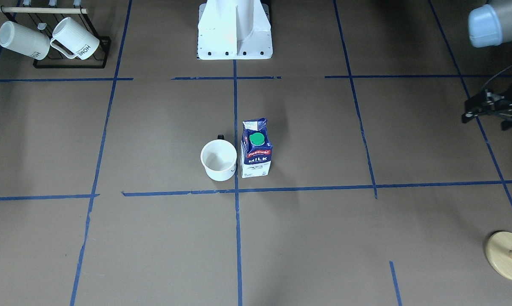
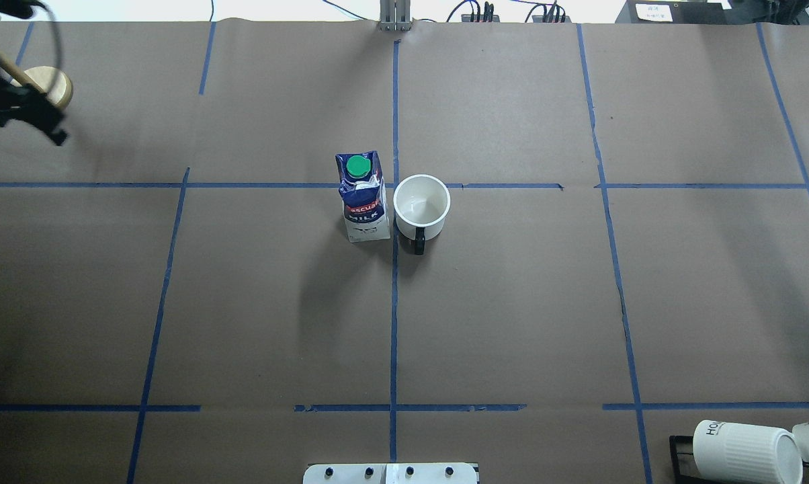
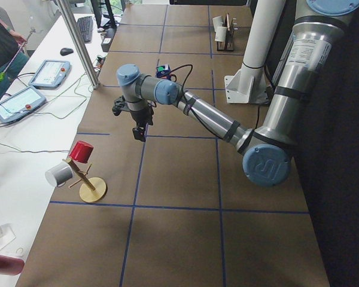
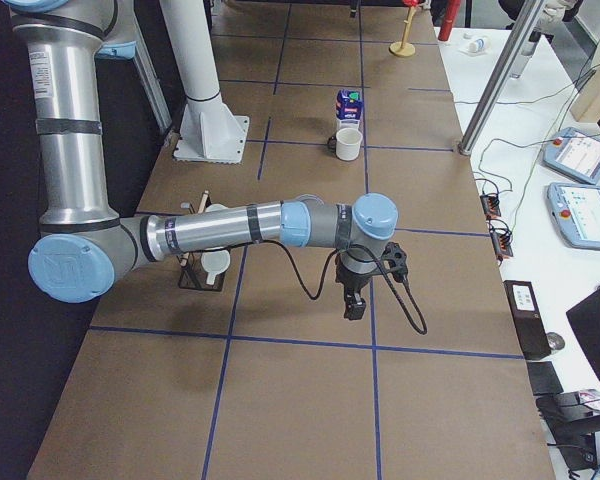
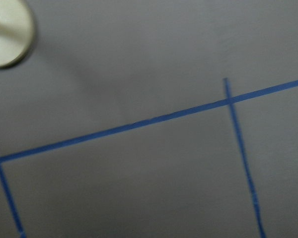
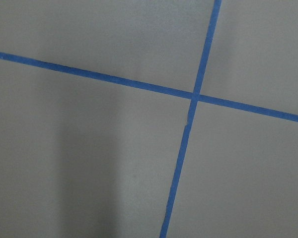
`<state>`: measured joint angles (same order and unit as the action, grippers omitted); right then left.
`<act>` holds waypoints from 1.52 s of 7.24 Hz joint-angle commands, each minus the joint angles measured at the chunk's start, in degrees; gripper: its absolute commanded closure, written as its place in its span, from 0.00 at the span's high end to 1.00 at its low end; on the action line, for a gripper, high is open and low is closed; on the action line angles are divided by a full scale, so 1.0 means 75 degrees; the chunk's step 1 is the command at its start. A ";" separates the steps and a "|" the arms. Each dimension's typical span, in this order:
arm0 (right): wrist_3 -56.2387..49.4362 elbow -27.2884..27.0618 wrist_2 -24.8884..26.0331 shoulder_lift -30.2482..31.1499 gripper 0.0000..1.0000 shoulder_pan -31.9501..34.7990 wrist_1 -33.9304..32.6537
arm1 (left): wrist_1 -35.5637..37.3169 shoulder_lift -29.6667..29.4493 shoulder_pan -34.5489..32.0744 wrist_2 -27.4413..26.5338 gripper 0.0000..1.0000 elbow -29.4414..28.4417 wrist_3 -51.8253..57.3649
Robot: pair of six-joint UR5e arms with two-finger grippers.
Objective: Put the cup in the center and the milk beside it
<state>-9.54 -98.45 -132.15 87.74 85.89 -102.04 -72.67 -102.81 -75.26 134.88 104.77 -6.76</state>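
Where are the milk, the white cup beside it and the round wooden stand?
milk [image 1: 256,160]: exterior front-facing view, on its blue front panel.
cup [image 1: 218,159]: exterior front-facing view, on its inside floor.
wooden stand [image 1: 500,255]: exterior front-facing view, on its round base.

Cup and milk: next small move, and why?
Probably just stop and call it done: the cup stands upright at the centre tape crossing, the milk upright beside it, and the left gripper and right gripper are both far off, near the table's ends.
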 commanded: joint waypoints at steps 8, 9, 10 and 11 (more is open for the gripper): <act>0.0029 -0.0010 -0.0005 0.0079 1.00 0.0126 0.0000 | -0.0927 0.1802 -0.0981 0.0015 1.00 -0.0832 0.1874; 0.0029 -0.0010 -0.0005 0.0079 1.00 0.0126 0.0000 | -0.0916 0.1720 -0.0981 -0.0031 1.00 -0.0856 0.1862; 0.0041 -0.0021 -0.0005 0.0079 1.00 0.0138 0.0012 | -0.0916 0.1743 -0.0981 -0.0043 1.00 -0.0880 0.1874; 0.0041 -0.0010 -0.0005 0.0079 1.00 0.0126 0.0000 | -0.0916 0.1801 -0.0981 -0.0043 1.00 -0.0880 0.1874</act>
<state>-9.26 -98.56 -132.19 88.33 86.87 -102.00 -79.54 -89.61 -82.61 134.62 98.30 7.28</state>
